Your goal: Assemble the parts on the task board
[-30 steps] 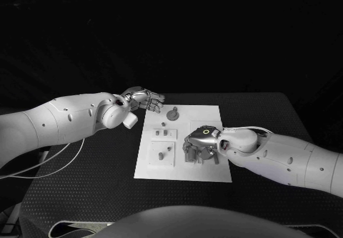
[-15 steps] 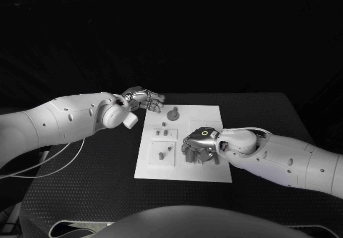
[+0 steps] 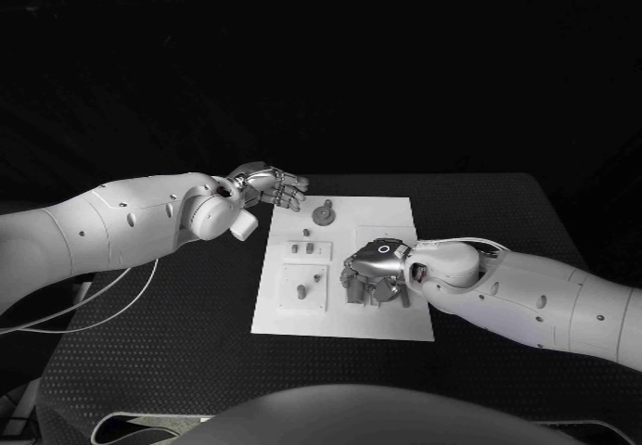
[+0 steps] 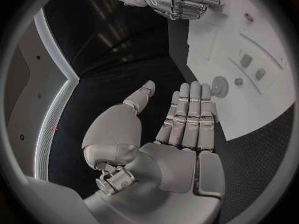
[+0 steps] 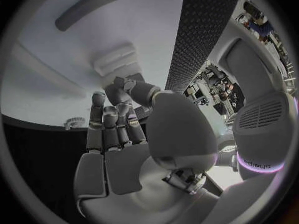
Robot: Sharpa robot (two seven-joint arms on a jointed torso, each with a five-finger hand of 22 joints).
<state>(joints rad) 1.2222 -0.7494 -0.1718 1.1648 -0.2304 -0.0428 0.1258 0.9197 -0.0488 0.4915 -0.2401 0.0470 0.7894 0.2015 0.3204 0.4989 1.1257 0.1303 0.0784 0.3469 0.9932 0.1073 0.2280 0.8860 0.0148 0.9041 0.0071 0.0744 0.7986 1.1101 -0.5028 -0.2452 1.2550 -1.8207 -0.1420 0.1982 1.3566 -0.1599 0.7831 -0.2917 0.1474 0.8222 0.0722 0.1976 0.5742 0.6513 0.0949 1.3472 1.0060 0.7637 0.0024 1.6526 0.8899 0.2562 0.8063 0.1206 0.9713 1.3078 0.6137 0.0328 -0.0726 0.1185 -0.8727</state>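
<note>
The right hand (image 3: 373, 274) is above the board (image 3: 402, 215), fingers partly open; push straight, slowly. The left hand (image 4: 181, 134) waits open, holding nothing.

Right robot hand (image 3: 373, 274) hides the parts (image 3: 385, 292) beneath.

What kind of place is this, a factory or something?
More likely a robotics lab or test bench: a black table holds one white task board with small parts, and two white arms work over it in a darkened room.
</note>
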